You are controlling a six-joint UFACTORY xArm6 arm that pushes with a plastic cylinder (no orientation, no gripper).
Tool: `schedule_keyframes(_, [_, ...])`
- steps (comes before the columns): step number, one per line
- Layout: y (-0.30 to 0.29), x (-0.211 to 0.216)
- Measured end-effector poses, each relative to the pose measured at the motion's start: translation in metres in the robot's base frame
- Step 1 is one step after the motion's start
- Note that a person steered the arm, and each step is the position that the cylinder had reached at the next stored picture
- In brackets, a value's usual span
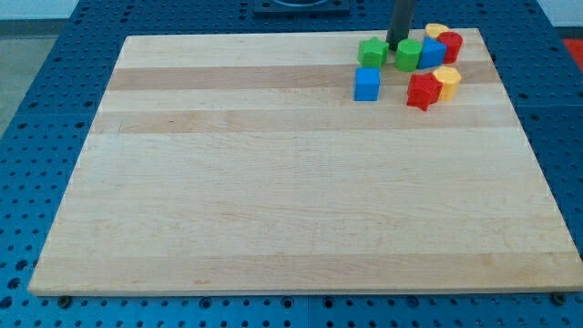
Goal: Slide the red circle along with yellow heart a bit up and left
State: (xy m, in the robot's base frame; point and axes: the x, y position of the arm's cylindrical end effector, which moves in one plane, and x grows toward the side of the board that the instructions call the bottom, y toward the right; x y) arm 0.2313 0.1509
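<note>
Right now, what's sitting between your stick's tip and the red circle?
In the camera view, a green block and a blue block sit between my tip and the red circle.

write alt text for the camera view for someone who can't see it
My tip sits near the view's top right of a wooden board, between two green blocks. Clustered around them are two blue blocks, a red circle, a yellow heart, a red star and another yellow block.
</note>
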Motion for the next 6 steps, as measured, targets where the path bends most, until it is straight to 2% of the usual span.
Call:
schedule_keyframes(3, [-0.021,-0.014])
schedule_keyframes(6, [-0.113,-0.013])
